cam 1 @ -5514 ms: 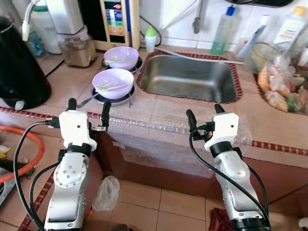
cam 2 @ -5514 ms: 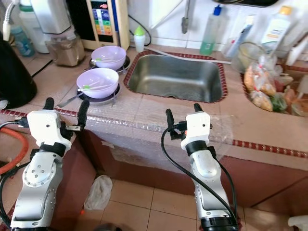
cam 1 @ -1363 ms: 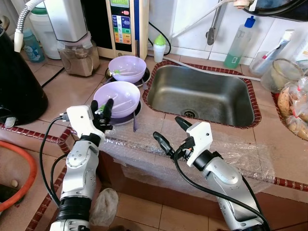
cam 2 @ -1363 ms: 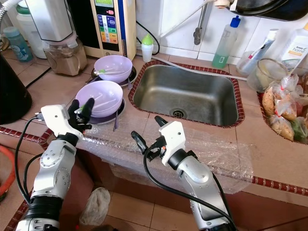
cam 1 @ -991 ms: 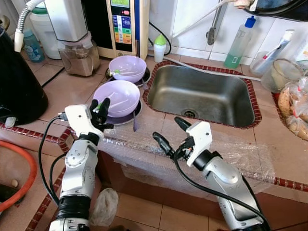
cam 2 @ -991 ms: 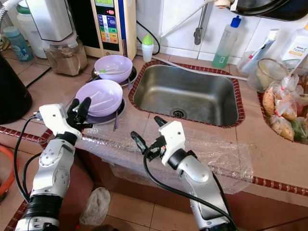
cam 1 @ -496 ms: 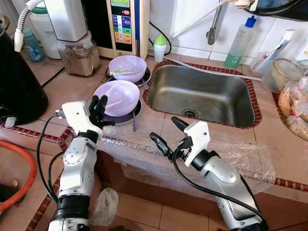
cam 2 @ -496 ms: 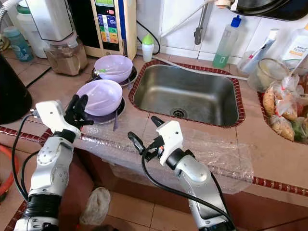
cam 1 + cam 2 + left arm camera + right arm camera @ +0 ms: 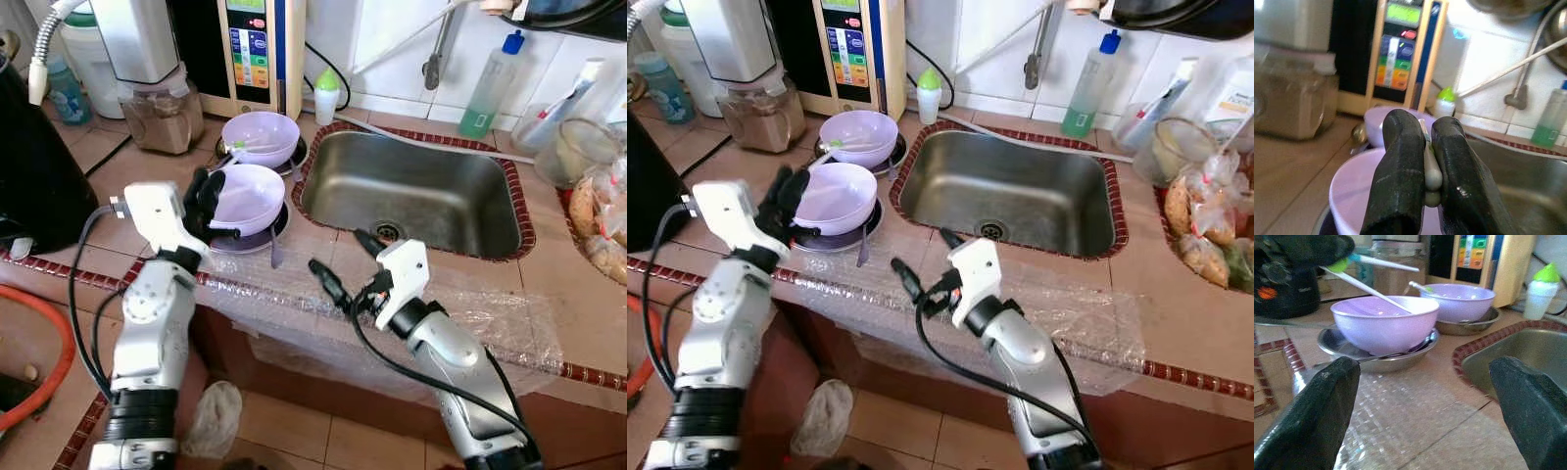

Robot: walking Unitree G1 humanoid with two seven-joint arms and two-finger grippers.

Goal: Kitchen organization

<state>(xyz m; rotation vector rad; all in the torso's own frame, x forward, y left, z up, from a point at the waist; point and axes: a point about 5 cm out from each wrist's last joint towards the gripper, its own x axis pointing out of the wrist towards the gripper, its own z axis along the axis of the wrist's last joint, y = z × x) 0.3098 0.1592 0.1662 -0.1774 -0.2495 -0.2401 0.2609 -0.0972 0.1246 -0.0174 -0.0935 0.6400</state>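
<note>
The near purple bowl [image 9: 247,194] sits in a metal dish [image 9: 257,233] on the tiled desk [image 9: 147,176], just left of the sink [image 9: 416,191]. The left claw [image 9: 203,201] is at its rim, pinching what looks like chopsticks [image 9: 1371,289]. The right claw [image 9: 345,262] hovers spread above plastic wrap [image 9: 490,318] at the desk's front edge.

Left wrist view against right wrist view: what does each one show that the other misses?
Left wrist view: the left gripper close up, shut on a pale utensil, plus the tap pipe and a green bottle. Right wrist view: the right gripper open, bubble wrap on the counter edge, and the steel plate under the near bowl. Shared: the near bowl, the far bowl, the capped bottle and the sink.
</note>
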